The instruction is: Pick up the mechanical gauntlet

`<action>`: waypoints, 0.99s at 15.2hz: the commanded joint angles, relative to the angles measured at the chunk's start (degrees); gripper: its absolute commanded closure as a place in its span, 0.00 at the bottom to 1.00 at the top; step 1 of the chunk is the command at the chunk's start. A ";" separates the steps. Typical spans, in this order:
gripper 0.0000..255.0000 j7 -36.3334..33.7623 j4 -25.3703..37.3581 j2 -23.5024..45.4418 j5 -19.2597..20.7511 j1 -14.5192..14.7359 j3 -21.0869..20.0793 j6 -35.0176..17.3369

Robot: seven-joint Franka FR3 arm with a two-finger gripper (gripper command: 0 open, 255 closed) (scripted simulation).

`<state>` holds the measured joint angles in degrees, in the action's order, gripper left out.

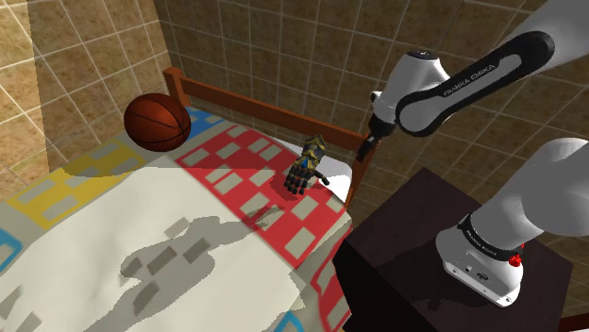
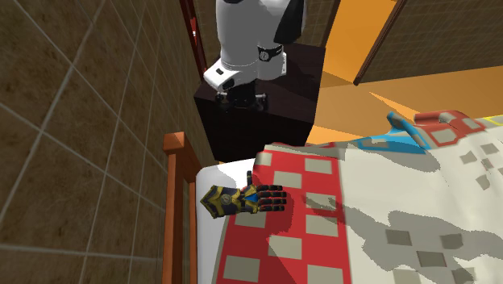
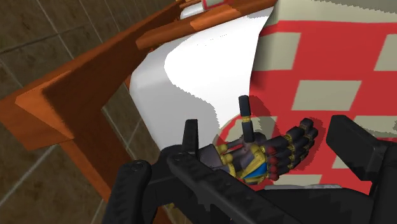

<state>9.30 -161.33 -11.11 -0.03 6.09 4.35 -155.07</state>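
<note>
Now it's the approach phase. The gripper [image 3: 267,137] hangs with its fingers spread apart and nothing clasped between them. The mechanical gauntlet [image 3: 261,156] lies flat on the red checked quilt [image 3: 331,83]. It sits ahead of the hand, lined up with the gap between the fingers, just beside the white pillow [image 3: 197,70] and near the wooden headboard [image 3: 83,108]. There is no contact yet. Next call, by my read: descend, straddle the gauntlet's palm, then squeeze and lift.

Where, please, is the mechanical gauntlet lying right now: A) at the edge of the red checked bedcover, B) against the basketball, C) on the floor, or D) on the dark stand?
A: the gauntlet lies on the red checked bedcover, close to the wooden bed frame.
</note>
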 commanded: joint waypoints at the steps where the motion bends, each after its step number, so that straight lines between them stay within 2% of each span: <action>1: 0.00 1.57 1.35 6.10 -1.78 1.28 0.07 -6.45; 3: 0.00 4.35 2.93 12.01 -4.99 2.47 -0.13 -12.10; 5: 0.00 8.52 5.05 17.88 -9.89 2.55 -1.80 -17.18; 8: 0.00 14.02 9.04 26.44 -15.57 -0.71 -7.22 -23.89; 11: 0.00 15.72 13.61 34.63 -15.80 -3.55 -11.00 -29.65; 15: 0.00 16.42 18.96 43.08 -14.59 -4.47 -12.52 -34.71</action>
<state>25.64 -143.01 30.39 -14.77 1.78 -7.77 -188.44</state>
